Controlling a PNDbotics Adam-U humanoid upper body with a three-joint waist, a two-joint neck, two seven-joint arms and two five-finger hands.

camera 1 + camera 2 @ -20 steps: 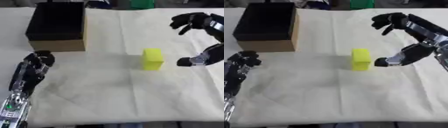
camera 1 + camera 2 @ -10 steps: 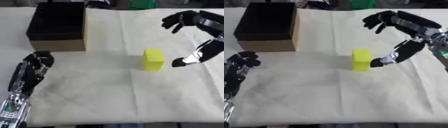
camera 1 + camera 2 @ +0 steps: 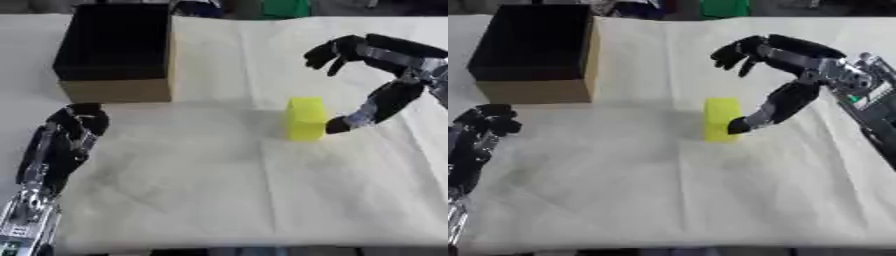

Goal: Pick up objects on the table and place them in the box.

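The right hand (image 3: 798,75) is spread wide, fingers arched up over the far side of the yellow block (image 3: 721,119), thumb angling down so its tip sits right at the block's right face; contact or a hair's gap, it's too close to call. Nothing is pinched. The yellow block stands upright near the middle of the table (image 3: 667,200), on the cream cloth (image 3: 219,190) covering it. Off toward the far left corner sits the box (image 3: 118,50), cardboard outside, black inside, open at the top, well apart from the block. Down by the near left edge, the left hand (image 3: 77,125) rests idle, fingers curled in, holding nothing.
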